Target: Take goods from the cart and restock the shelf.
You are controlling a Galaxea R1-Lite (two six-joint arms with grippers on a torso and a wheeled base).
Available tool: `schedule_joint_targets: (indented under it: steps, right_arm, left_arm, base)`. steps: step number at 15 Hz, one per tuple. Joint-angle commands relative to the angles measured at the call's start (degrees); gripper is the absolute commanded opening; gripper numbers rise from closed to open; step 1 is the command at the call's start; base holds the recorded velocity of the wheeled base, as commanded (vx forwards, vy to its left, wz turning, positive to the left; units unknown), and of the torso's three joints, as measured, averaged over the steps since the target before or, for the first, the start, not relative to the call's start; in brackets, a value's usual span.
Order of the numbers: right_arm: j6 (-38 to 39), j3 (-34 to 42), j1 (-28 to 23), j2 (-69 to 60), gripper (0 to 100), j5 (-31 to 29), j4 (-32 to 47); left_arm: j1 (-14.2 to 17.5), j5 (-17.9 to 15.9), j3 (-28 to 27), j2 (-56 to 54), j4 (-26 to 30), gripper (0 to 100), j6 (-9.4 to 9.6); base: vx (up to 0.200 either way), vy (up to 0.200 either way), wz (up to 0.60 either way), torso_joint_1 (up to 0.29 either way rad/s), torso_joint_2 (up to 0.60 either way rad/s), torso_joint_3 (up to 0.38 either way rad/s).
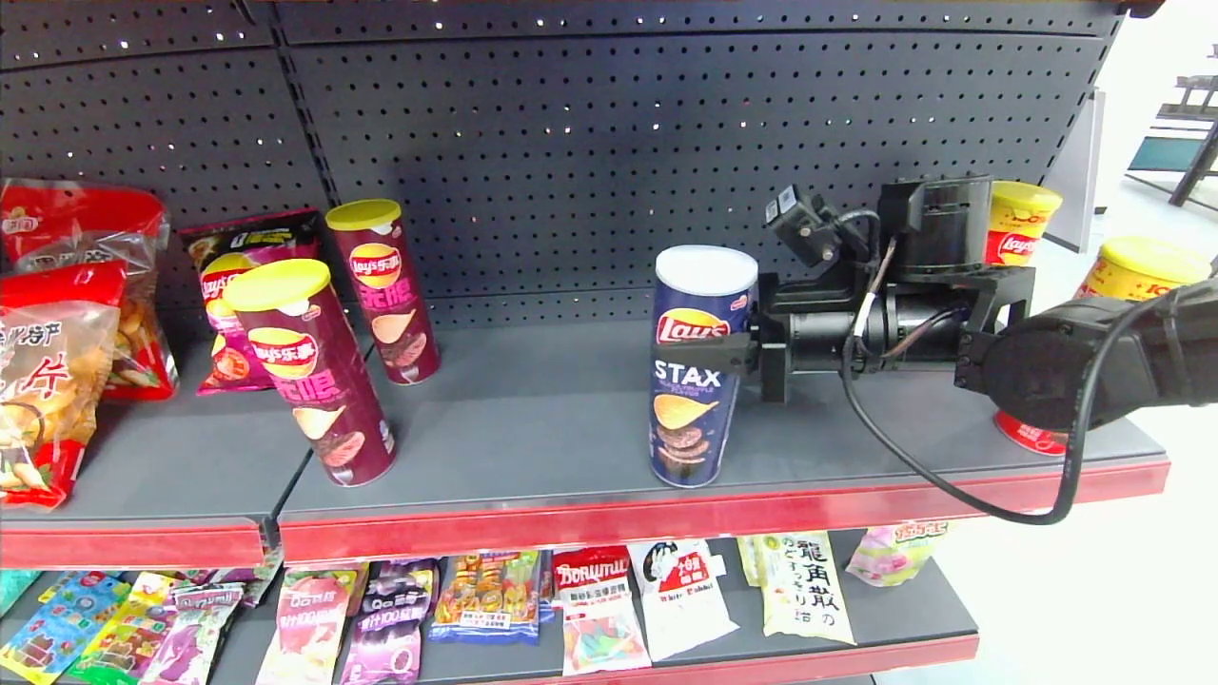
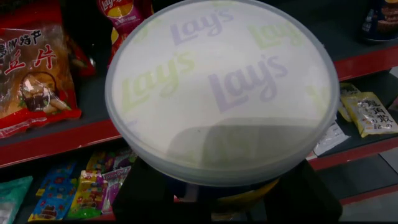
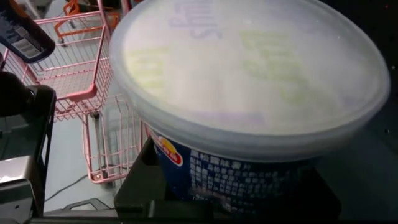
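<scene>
Right gripper (image 1: pixel 709 357): clamped sideways on the blue can (image 1: pixel 687 419) around its middle, arm coming in from the right over the shelf (image 1: pixel 533 409).
Blue can: upright with white lid (image 1: pixel 706 266) on top, base down at the shelf board just behind the red front strip (image 1: pixel 571 518), in the open stretch between the maroon cans and the red-and-yellow cans.
Left gripper (image 2: pixel 217 199): closed on a second can (image 2: pixel 221 93), dark fingers either side of the body below its pale printed lid; held out in front of the shelf, at about the height of the red strip.
Cart (image 3: pixel 81 68): pink wire basket, on the floor behind the blue can in the right wrist view.
Maroon cans: two with yellow lids, one (image 1: pixel 309 371) near the front edge, one (image 1: pixel 385 285) farther back, both leaning a little.
Red-and-yellow cans: one (image 1: pixel 1023 224) behind the right wrist, one (image 1: pixel 1142 266) at the shelf's right end.
Snack bags (image 1: pixel 57 333): red packs on the left shelf section.
Lower shelf: row of small packets (image 1: pixel 590 609) lying flat.
Back wall (image 1: pixel 571 143): dark perforated panel.
</scene>
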Motion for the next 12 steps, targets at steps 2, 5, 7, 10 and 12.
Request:
schedule_joint_targets:
  steps: [2,5,7,10,12]
  right_arm:
    - [-0.41,1.28,-0.07,-0.41,0,0.02,-0.06]
    - [-0.67,3.30,-0.16,-1.20,0,0.28,-0.15]
    - [-0.94,3.30,-0.24,-1.20,0,2.57,-0.15]
    - [-1.02,3.39,-0.16,-1.37,0,3.01,-0.15]
    - [-2.17,4.44,-0.16,-1.37,0,3.10,-0.15]
  left_arm:
    - [0.05,0.08,0.00,0.09,-0.01,0,-0.01]
    - [0.05,-0.01,0.00,0.18,-0.01,0,-0.01]
    - [0.05,-0.01,-0.09,0.18,-0.01,0,-0.01]
    - [0.05,-0.01,0.00,0.09,-0.01,0,-0.01]
    - [0.05,-0.01,0.00,0.09,-0.01,0,-0.01]
  base:
    - [0.000,0.000,0.00,0.000,0.00,0.000]
    - [0.000,0.000,0.00,0.000,0.00,0.000]
    - [0.000,0.000,0.00,0.000,0.00,0.000]
    - [0.000,0.000,0.00,0.000,0.00,0.000]
    - [0.000,0.000,0.00,0.000,0.00,0.000]
